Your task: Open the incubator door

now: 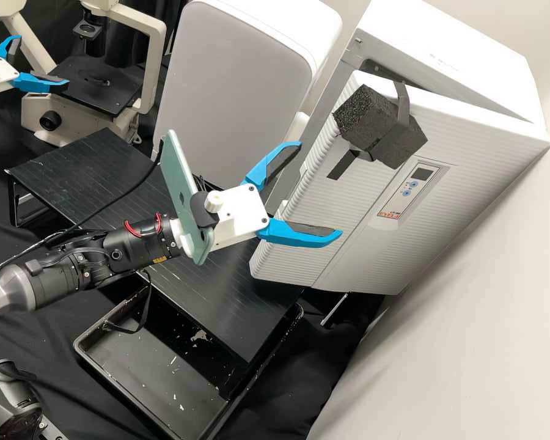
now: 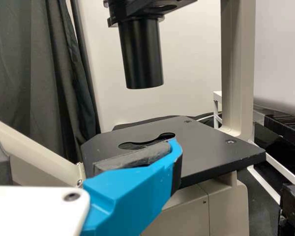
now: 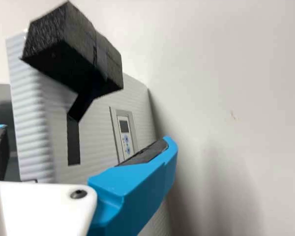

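R tool [image 1: 321,188]: fingers apart, nr incubator door [image 1: 348,214], ajar, foam block [image 1: 379,125] on front. L tool [image 1: 43,60] also apart. Rec. you hook free edge from behind, swing slowly, approx. hinge arc.

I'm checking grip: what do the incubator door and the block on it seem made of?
Block: likely foam, matte black, going by its coarse, pitted face.
Door: probably moulded plastic, white with a soft sheen, going by its even ridges, though painted metal can't be ruled out.
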You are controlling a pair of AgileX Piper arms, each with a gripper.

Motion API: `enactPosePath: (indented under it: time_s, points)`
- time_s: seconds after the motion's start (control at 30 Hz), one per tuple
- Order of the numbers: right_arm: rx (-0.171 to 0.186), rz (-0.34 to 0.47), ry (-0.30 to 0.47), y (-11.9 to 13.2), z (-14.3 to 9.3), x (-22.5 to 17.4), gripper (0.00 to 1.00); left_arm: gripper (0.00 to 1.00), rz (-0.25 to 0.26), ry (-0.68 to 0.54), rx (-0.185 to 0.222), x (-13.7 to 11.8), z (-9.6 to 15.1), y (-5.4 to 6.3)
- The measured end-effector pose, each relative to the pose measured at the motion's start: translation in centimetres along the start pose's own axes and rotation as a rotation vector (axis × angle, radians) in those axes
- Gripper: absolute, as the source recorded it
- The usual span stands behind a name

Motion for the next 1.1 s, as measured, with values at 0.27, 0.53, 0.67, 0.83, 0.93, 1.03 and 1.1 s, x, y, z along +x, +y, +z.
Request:
enactPosePath:
  time_s: [0.27,0.53,0.67,0.83,0.93,1.03,1.1]
  points:
    - [0.003,-0.029,0.07,-1.0,-1.6,-0.7,1.0,1.0,0.0,0.0,0.0,0.0,0.0,0.0]
    - [-0.135,-0.051,0.097,-4.2,-2.3,-0.5,1.0,1.0,0.0,0.0,0.0,0.0,0.0,0.0]
    - [-0.191,-0.053,0.05,-6.0,-1.8,0.4,1.0,1.0,0.0,0.0,0.0,0.0,0.0,0.0]
    - [-0.254,-0.013,-0.011,-7.2,-1.1,1.6,1.0,1.0,0.0,0.0,0.0,0.0,0.0,0.0]
    - [-0.297,0.034,-0.037,-7.7,-0.9,1.9,1.0,1.0,0.0,0.0,0.0,0.0,0.0,0.0]
    - [-0.335,0.075,-0.057,-8.1,-0.7,1.9,1.0,1.0,0.0,0.0,0.0,0.0,0.0,0.0]
    - [-0.359,0.095,-0.069,-8.2,-0.7,1.9,1.0,1.0,0.0,0.0,0.0,0.0,0.0,0.0]
